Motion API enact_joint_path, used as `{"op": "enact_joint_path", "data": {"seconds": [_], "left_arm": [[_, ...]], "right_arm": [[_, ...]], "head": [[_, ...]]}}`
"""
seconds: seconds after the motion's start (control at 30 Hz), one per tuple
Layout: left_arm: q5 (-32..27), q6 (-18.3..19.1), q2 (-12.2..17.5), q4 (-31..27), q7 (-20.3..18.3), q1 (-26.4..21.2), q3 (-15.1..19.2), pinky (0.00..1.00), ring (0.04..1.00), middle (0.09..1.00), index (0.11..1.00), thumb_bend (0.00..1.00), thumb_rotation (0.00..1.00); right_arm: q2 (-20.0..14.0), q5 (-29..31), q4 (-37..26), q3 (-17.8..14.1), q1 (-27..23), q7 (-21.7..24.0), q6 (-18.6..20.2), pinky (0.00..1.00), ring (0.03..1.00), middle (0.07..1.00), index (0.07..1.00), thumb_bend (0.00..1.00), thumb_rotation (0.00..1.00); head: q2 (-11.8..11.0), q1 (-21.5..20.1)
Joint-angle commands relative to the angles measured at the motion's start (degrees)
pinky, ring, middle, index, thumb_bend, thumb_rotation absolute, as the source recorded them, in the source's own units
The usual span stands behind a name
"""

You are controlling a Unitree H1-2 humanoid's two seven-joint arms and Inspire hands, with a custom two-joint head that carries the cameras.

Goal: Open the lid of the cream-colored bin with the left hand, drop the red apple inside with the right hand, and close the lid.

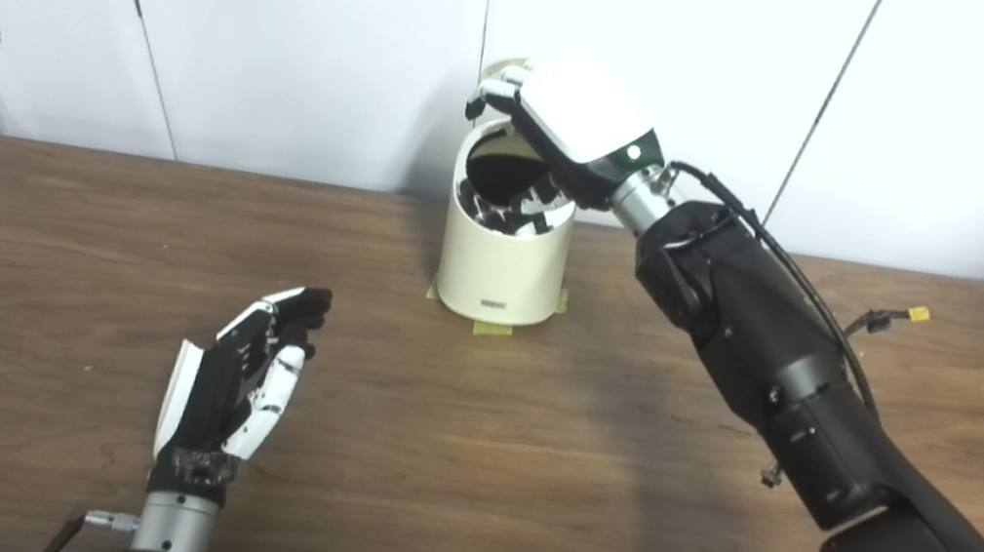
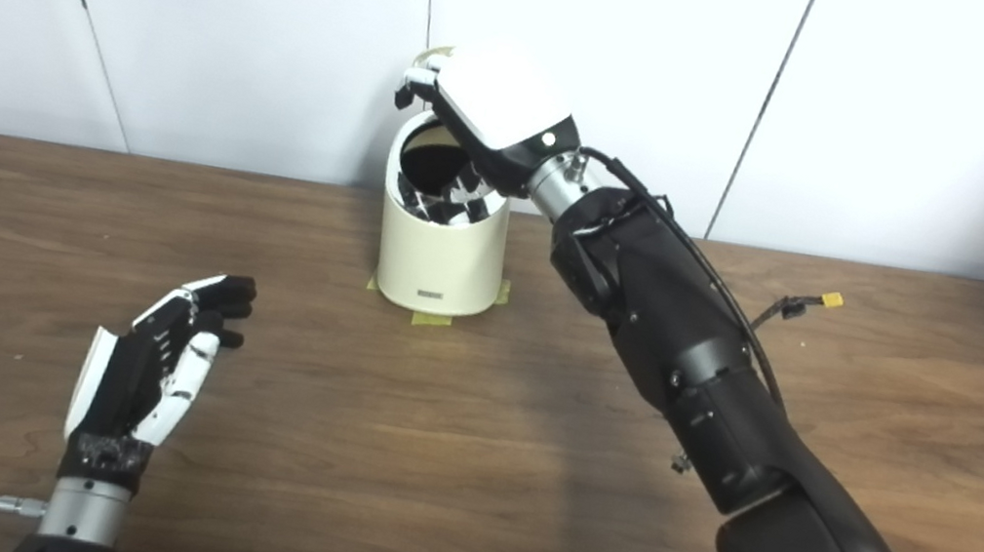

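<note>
Left eye view: the cream bin [image 1: 500,272] stands at the table's [image 1: 62,247] far edge, mouth uncovered — the right hand [image 1: 564,130] hangs over it, fingers dipping inside; their grip I cannot tell. No apple shows. Right eye view: the left hand [image 2: 142,369] rests apart, fingers curled, empty.

One cream-colored bin [image 1: 497,272] stands on the one wooden surface [image 1: 461,469], and its one lid [image 1: 504,66] is raised behind the rim. Two robot hands are in view, the left hand [image 1: 239,379] and the right hand [image 1: 565,125], one on each of two arms. Three bits of yellow tape [image 1: 494,328] show at the bin's foot, and one cable with a yellow plug [image 1: 919,313] hangs off the right arm; no apple can be seen.
</note>
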Motion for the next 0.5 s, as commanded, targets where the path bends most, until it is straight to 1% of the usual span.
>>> {"op": "enact_joint_path", "data": {"seconds": [0.0,0.03,0.07,0.1,0.13,0.17,0.23,0.3,0.37,0.43,0.47], "left_arm": [[0.2,-2.5,-2.5,0.9,0.5,2.1,-0.4,0.66,0.757,0.767,0.743,0.22,0.67],[0.0,-2.7,-2.5,1.0,0.5,2.1,-0.4,0.67,0.758,0.766,0.744,0.22,0.66],[-0.2,-3.0,-2.4,1.2,0.4,2.1,-0.4,0.67,0.763,0.769,0.75,0.22,0.66],[-0.3,-3.2,-2.3,1.3,0.4,2.0,-0.3,0.67,0.764,0.77,0.751,0.23,0.66],[-0.4,-3.3,-2.2,1.4,0.4,2.0,-0.3,0.67,0.763,0.769,0.751,0.23,0.66],[-0.5,-3.3,-2.2,1.4,0.3,2.0,-0.3,0.67,0.763,0.77,0.752,0.24,0.67],[-1.0,-3.2,-2.0,1.3,-0.1,2.1,-0.3,0.68,0.765,0.771,0.754,0.24,0.67],[-1.0,-2.6,-2.0,0.8,-0.2,2.3,-0.3,0.7,0.775,0.777,0.76,0.24,0.66],[-1.3,-2.6,-2.0,0.6,-0.4,2.3,-0.3,0.69,0.777,0.781,0.764,0.22,0.66],[-2.3,-2.7,-2.1,0.7,-0.6,2.3,-0.2,0.68,0.775,0.789,0.767,0.2,0.63],[-2.4,-2.6,-2.1,0.6,-0.6,2.2,-0.2,0.66,0.774,0.792,0.766,0.2,0.62]], "right_arm": [[-0.9,1.0,-0.1,-1.2,-2.9,-7.7,-1.8,0.51,0.623,0.644,0.592,0.87,0.07],[-0.9,0.8,0.6,-1.4,-2.8,-11.6,-2.9,0.45,0.558,0.593,0.551,0.84,0.09],[-0.7,1.1,0.8,-1.7,-2.5,-14.7,-3.9,0.37,0.475,0.525,0.509,0.65,0.12],[-0.5,1.5,0.6,-2.1,-2.1,-17.1,-4.4,0.33,0.429,0.484,0.494,0.59,0.14],[-0.3,2.1,-0.2,-2.7,-1.4,-18.3,-4.6,0.29,0.383,0.447,0.484,0.55,0.14],[0.0,2.9,-1.5,-3.3,-0.7,-18.8,-4.5,0.25,0.343,0.416,0.477,0.53,0.15],[0.8,4.5,-4.8,-4.9,1.3,-19.1,-3.7,0.21,0.289,0.371,0.471,0.52,0.15],[1.4,6.0,-7.6,-6.4,3.0,-19.2,-3.4,0.17,0.249,0.337,0.469,0.52,0.15],[1.7,8.2,-11.3,-8.1,5.3,-18.5,-3.5,0.16,0.238,0.324,0.469,0.52,0.15],[2.1,12.6,-15.5,-10.3,8.2,-16.1,-3.9,0.18,0.247,0.324,0.469,0.52,0.15],[2.4,15.5,-17.8,-11.4,9.8,-14.2,-3.7,0.19,0.259,0.333,0.469,0.52,0.15]], "head": [[0.1,0.1],[0.1,0.1],[0.1,0.0],[0.1,-0.1],[0.1,-0.1],[0.1,-0.2],[0.1,-0.3],[0.1,-0.3],[0.1,-0.4],[0.2,-0.3],[0.2,-0.3]]}}
